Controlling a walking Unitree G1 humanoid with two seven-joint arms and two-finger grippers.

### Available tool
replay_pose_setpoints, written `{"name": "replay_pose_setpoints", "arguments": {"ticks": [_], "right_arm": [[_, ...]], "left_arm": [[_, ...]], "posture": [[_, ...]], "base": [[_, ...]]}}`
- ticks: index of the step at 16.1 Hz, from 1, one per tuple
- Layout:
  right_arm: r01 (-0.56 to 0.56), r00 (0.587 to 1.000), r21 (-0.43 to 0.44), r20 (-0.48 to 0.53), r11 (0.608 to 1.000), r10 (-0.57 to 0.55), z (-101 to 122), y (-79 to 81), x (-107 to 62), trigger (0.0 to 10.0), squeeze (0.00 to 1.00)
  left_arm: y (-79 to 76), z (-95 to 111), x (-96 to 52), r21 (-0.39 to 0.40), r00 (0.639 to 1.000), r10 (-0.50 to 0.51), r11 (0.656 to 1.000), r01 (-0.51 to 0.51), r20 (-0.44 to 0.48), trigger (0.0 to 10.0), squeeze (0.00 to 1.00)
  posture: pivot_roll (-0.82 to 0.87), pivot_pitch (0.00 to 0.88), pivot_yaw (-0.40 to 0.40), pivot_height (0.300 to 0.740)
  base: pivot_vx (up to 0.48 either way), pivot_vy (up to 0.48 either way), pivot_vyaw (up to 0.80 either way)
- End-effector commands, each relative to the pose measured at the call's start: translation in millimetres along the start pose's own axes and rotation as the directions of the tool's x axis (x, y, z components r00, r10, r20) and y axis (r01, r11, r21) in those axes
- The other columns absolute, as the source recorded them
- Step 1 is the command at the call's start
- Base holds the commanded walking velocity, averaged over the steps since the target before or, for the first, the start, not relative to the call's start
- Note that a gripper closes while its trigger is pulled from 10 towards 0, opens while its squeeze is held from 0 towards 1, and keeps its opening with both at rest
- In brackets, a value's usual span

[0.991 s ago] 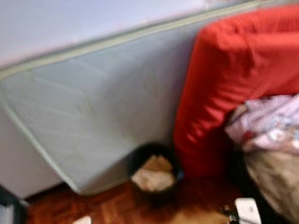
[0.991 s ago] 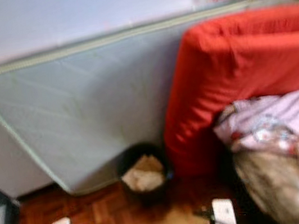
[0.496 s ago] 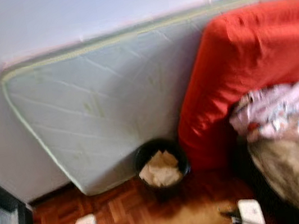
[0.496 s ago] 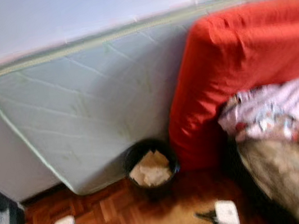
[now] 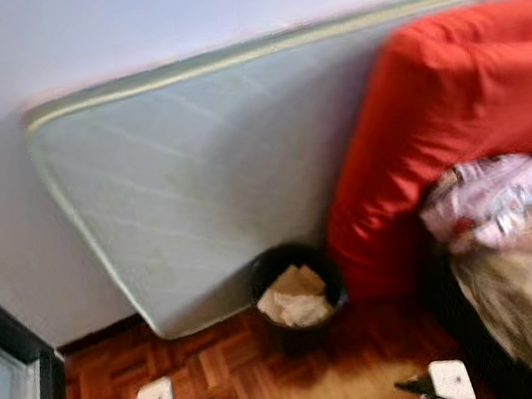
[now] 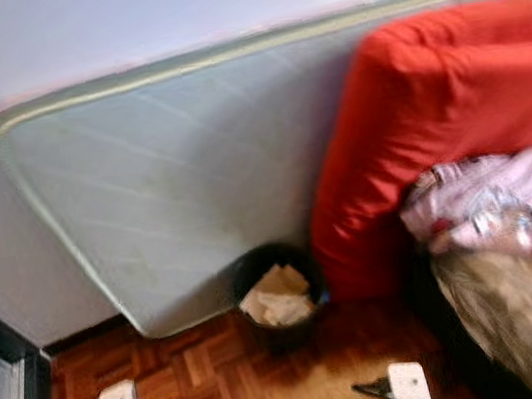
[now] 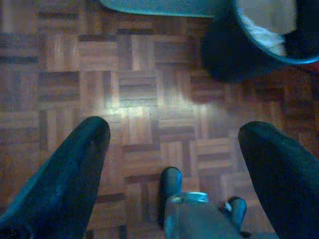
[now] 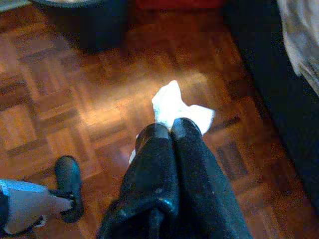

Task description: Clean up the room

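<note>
Ahead, in the left eye view, a black bin [image 5: 299, 296] stands on the parquet floor [image 5: 245, 385], just in front of a grey mattress [image 5: 202, 179] that leans on the wall and beside a red cushion [image 5: 456, 119] heaped with laundry [image 5: 521, 210]. The bin already holds crumpled paper. Both arms hang low at the bottom edge, well short of the bin. The frame is blurred, so a drop aimed from here would likely miss.

Over in the right eye view the same scene shows, with the bin tucked between mattress and cushion. That tight spot leaves little room; an arm swung in wide could knock the bin over and spill what is in it.

Down in the left wrist view, the left gripper [image 7: 174, 164] hangs over bare floor with its two fingers spread wide apart and nothing between them. The bin's rim sits off at a corner of this view.

Finally, in the right wrist view, the right gripper [image 8: 169, 130] is pinched tight on a white tissue [image 8: 177, 107], held above the floor. Only a small part seems caught between the fingertips, and most of it sticks out past them. My worry is that walking could shake it loose, or that it clings to one finger on release and falls outside the bin.
</note>
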State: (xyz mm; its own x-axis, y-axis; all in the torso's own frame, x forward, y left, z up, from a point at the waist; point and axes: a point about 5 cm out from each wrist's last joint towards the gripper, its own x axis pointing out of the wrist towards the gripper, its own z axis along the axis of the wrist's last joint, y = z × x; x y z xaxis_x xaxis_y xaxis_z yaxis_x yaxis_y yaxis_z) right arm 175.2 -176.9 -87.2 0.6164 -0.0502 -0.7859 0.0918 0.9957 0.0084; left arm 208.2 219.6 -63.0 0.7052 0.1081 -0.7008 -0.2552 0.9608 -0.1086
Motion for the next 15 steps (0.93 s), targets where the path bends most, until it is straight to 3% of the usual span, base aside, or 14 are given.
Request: {"name": "replay_pose_setpoints", "arguments": {"ticks": [1, 4, 11, 15], "right_arm": [[0.002, 1.0, 0.01, -0.004, 1.0, -0.002, -2, -1.1, -0.6, 10.0, 0.0], [0.006, 1.0, 0.033, -0.025, 0.999, -0.005, -5, -0.8, -1.0, 10.0, 0.0], [-0.009, 0.999, 0.005, -0.042, 1.0, 0.009, -11, -10.4, -3.1, 10.0, 0.0], [-0.024, 0.999, -0.025, -0.043, 0.999, 0.023, -12, -7.6, -3.3, 10.0, 0.0]], "left_arm": [[-1.0, -2, -0.4, 0.015, 1.0, 0.001, 1.0, -0.001, -0.005, 10.0, 0.0], [-0.1, -4, -0.8, 0.02, 1.0, 0.002, 1.0, -0.001, -0.013, 10.0, 0.0], [-0.5, -8, -1.6, 0.023, 1.0, 0.002, 1.0, -0.001, -0.027, 10.0, 0.0], [0.0, -8, -1.6, 0.017, 1.0, 0.007, 1.0, -0.007, -0.029, 10.0, 0.0]], "posture": [[0.02, 0.0, -0.009, 0.74], [0.01, 0.0, -0.009, 0.74], [0.02, 0.0, -0.018, 0.74], [0.02, 0.0, -0.02, 0.74]], "base": [[0.0, 0.0, 0.8], [0.0, 0.0, 0.19], [0.259, 0.0, 0.0], [0.265, 0.0, 0.63]]}}
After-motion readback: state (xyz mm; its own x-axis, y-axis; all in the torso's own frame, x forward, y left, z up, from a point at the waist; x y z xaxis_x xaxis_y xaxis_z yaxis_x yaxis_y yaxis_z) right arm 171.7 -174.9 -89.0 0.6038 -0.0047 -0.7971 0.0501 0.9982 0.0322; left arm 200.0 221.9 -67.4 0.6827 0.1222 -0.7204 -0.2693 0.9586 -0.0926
